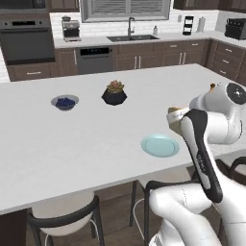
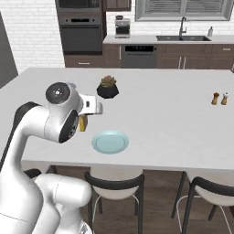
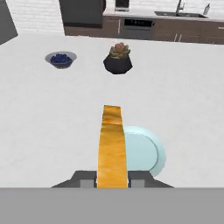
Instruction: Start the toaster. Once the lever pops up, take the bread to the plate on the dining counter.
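Gripping the golden-tan toast slice edge-on, the two-finger gripper hovers at the pale blue-green round plate's nine o'clock rim; releasing here risks toast landing off-plate.

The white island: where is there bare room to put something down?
The dining counter is bare between the plate and the salt and pepper shakers, and along its near edge left of the plate. Busiest is the middle: the potted succulent, the berry bowl, and the hand holding the bread by the plate.

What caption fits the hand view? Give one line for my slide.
End effector grips the bread edge-on above the plate on the dining counter.
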### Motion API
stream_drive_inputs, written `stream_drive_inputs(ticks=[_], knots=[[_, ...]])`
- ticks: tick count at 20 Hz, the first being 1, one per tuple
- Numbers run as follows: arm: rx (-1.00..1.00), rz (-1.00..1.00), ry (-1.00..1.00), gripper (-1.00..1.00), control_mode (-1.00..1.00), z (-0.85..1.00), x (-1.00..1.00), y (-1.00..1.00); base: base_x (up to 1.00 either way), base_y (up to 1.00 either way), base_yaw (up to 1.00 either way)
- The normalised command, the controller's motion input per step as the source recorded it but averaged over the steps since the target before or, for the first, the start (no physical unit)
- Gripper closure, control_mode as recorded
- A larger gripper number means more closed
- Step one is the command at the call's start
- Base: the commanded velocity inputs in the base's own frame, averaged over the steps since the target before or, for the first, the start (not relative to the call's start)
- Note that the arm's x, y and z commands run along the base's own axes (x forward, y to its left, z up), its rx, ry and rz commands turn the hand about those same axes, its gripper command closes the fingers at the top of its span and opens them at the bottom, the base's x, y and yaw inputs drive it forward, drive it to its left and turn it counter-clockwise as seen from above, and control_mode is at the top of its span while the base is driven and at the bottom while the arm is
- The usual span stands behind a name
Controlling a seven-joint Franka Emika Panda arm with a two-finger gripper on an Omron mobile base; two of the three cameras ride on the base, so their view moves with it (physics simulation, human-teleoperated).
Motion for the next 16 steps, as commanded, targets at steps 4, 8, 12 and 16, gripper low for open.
stream_drive_inputs(ticks=[4,8,12,16], knots=[[0.00,0.16,0.29,1.00,-1.00,-0.37,1.00,-0.28,0.00,0.00,0.00],[0.02,0.13,0.21,1.00,-1.00,-0.64,1.00,-0.28,0.00,0.00,0.00],[0.04,0.05,0.01,1.00,-1.00,-0.90,0.69,-0.02,0.00,0.00,0.00],[0.04,0.00,0.00,1.00,-1.00,-0.69,0.43,0.14,0.00,0.00,0.00]])
